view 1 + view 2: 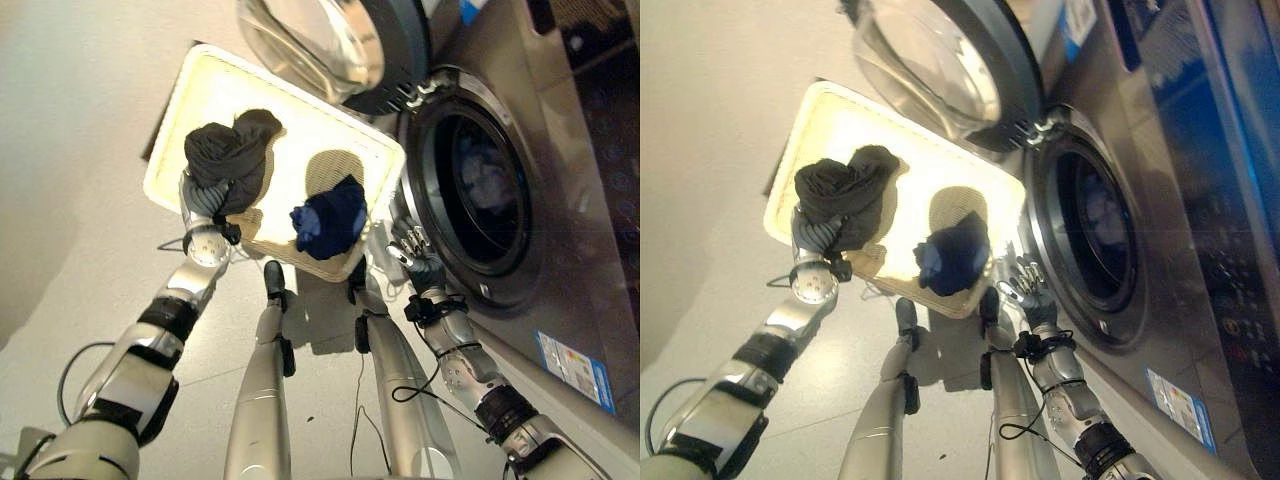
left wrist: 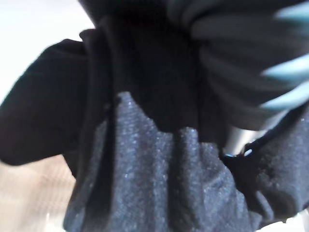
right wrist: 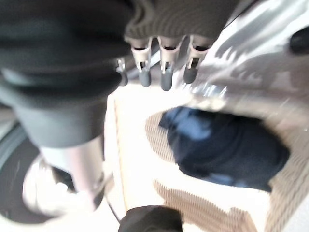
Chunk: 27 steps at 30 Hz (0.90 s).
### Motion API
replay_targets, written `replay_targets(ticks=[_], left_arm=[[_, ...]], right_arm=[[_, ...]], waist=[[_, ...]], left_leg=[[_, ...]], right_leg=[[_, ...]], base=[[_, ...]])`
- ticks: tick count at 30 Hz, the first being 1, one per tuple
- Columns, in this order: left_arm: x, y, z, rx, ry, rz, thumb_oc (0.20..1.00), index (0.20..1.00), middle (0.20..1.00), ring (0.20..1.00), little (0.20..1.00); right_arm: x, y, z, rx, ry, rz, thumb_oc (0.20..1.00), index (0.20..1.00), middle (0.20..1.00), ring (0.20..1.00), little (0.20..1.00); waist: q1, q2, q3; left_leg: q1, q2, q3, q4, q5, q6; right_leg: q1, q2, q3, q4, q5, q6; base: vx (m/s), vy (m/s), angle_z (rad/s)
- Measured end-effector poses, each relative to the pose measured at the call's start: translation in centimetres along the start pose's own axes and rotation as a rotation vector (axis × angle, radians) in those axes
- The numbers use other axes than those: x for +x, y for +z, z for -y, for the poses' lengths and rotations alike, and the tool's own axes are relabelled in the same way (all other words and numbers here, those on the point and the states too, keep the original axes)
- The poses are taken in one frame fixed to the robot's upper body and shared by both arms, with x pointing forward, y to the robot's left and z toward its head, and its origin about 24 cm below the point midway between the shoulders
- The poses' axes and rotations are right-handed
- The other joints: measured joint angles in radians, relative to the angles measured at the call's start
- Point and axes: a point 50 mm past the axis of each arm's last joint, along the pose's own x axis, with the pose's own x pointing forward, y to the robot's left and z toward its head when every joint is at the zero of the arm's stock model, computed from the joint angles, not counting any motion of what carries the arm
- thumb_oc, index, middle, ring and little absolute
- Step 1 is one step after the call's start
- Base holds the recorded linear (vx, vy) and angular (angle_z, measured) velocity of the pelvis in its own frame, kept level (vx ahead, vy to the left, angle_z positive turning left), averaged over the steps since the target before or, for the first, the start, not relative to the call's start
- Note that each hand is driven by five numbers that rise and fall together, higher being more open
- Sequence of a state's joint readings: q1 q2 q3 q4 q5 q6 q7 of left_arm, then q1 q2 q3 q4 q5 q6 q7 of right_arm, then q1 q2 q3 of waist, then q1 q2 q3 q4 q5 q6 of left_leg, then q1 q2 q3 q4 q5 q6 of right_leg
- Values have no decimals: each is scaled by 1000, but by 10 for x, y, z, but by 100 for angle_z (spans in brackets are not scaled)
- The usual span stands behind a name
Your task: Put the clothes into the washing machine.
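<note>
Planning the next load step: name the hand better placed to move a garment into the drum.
Left. The left hand is buried in the dark grey garment in the basket; the right hand hangs open, holding nothing.

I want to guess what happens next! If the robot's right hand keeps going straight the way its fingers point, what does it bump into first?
Probably the white basket's near rim, by the washing machine. The right hand hangs open just short of it, the blue garment inside beyond. Depth is hard to judge.
</note>
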State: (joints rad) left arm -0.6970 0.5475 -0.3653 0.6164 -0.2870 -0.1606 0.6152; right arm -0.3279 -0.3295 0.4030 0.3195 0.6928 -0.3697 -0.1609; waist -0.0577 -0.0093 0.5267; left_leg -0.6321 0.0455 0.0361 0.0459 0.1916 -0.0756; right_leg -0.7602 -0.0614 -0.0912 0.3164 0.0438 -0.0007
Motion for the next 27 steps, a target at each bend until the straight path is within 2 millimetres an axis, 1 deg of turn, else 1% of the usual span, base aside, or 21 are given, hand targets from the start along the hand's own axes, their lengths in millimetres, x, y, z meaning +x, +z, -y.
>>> replay_targets(ticks=[1, 3, 4, 5, 6, 8, 10, 11, 12, 14, 15, 16, 17, 19, 22, 24, 27], left_arm=[[-4, 3, 1, -12, -60, 28, 200, 200, 200, 200, 200], [-8, 7, 6, -29, -136, 58, 200, 200, 200, 200, 200], [-14, 13, 13, -49, -236, 92, 200, 200, 200, 200, 200], [-17, 17, 18, -56, -296, 120, 200, 200, 200, 200, 200], [-21, 22, 25, -64, -385, 149, 200, 200, 200, 200, 200], [-27, 31, 30, -76, -505, 190, 200, 200, 200, 200, 200], [-30, 33, 32, -104, -583, 193, 200, 200, 200, 200, 200], [-40, 39, 41, -164, -748, 186, 200, 200, 200, 200, 200], [-40, 39, 41, -164, -748, 186, 200, 200, 200, 200, 200], [-52, 44, 51, -176, -896, 204, 200, 200, 200, 200, 200], [-59, 45, 57, -201, -1015, 164, 200, 200, 200, 200, 200], [-59, 45, 57, -201, -1015, 164, 200, 200, 200, 200, 200], [-63, 46, 59, -204, -1085, 159, 200, 200, 200, 200, 200], [-64, 44, 58, -214, -1143, 132, 200, 200, 200, 200, 200], [-63, 39, 54, -181, -1210, 71, 200, 200, 200, 200, 200], [-65, 39, 54, -195, -1232, 46, 200, 200, 200, 200, 200], [-66, 38, 54, -224, -1242, 25, 200, 200, 200, 200, 200]], right_arm=[[0, 3, -2, -17, 17, 15, 1000, 1000, 1000, 1000, 1000], [1, 6, -5, -40, 34, 25, 1000, 1000, 1000, 1000, 1000], [3, 10, -8, -70, 62, 42, 1000, 1000, 1000, 1000, 1000], [5, 14, -10, -87, 79, 57, 1000, 1000, 1000, 1000, 1000], [9, 20, -13, -113, 111, 70, 1000, 1000, 1000, 1000, 1000], [15, 32, -19, -153, 166, 108, 1000, 1000, 1000, 1000, 1000], [20, 38, -24, -179, 198, 123, 1000, 1000, 1000, 1000, 1000], [26, 51, -31, -220, 264, 142, 1000, 1000, 1000, 1000, 1000], [26, 51, -31, -220, 264, 142, 1000, 1000, 1000, 1000, 1000], [31, 60, -36, -241, 309, 159, 1000, 1000, 1000, 1000, 1000], [33, 59, -39, -263, 370, 113, 1000, 1000, 1000, 1000, 1000], [33, 59, -39, -263, 370, 113, 1000, 1000, 1000, 1000, 1000], [33, 57, -39, -266, 405, 76, 1000, 1000, 1000, 1000, 1000], [32, 54, -39, -250, 441, 29, 1000, 1000, 1000, 1000, 1000], [31, 50, -37, -330, 476, -19, 1000, 1000, 1000, 1000, 1000], [32, 51, -36, -366, 493, -34, 1000, 1000, 1000, 1000, 1000], [31, 48, -38, -296, 531, -93, 1000, 1000, 1000, 1000, 1000]], waist=[[-4, 7, 4], [-2, 8, 4], [-1, 8, 5], [-3, 8, 5], [11, 8, 5], [22, 9, 5], [23, 10, 5], [25, 19, 10], [25, 19, 10], [26, 24, 11], [28, 26, 12], [28, 26, 12], [27, 28, 11], [24, 31, 11], [25, 39, 13], [25, 45, 13], [26, 54, 13]], left_leg=[[5, -3, -15, -6, 6, 3], [16, -6, -17, -8, 14, 6], [29, -8, -17, -10, 16, 9], [38, -9, -17, -12, 17, 10], [47, -13, -17, -17, 18, 12], [49, -14, -17, -20, 20, 14], [49, -15, -17, -21, 19, 13], [52, -18, -17, -21, 20, 14], [52, -18, -17, -21, 20, 14], [55, -20, -18, -22, 21, 15], [60, -20, -17, -22, 21, 15], [60, -20, -17, -22, 21, 15], [65, -20, -16, -23, 24, 19], [67, -20, -16, -23, 24, 19], [70, -17, -17, -23, 24, 19], [74, -16, -17, -29, 24, 19], [81, -13, -17, -33, 26, 20]], right_leg=[[12, -5, -10, 0, -2, 0], [28, -7, -13, 0, -6, -1], [48, -9, -16, 1, -16, 5], [59, -10, -16, 2, -21, 7], [64, -15, -16, 10, -29, 12], [64, -17, -16, 15, -33, 16], [64, -17, -17, 16, -33, 17], [67, -23, -21, 20, -34, 18], [67, -23, -21, 20, -34, 18], [69, -26, -21, 23, -35, 19], [75, -27, -24, 22, -35, 20], [75, -27, -24, 22, -35, 20], [81, -27, -25, 20, -35, 19], [84, -26, -26, 18, -35, 19], [92, -23, -28, 9, -33, 19], [95, -22, -29, 7, -33, 19], [106, -19, -31, -2, -32, 18]], base=[[-13, 5, 28], [-9, 16, 28], [-11, 30, 28], [-11, 33, 27], [-12, 35, 13], [-7, 46, 4], [3, 55, 4], [1, 17, 4], [3, 34, 6], [-1, 53, 2], [-6, 32, 2], [0, 0, 0], [0, 0, 0], [0, 0, 0], [0, 0, 0], [0, 0, 0], [0, 0, 0]])
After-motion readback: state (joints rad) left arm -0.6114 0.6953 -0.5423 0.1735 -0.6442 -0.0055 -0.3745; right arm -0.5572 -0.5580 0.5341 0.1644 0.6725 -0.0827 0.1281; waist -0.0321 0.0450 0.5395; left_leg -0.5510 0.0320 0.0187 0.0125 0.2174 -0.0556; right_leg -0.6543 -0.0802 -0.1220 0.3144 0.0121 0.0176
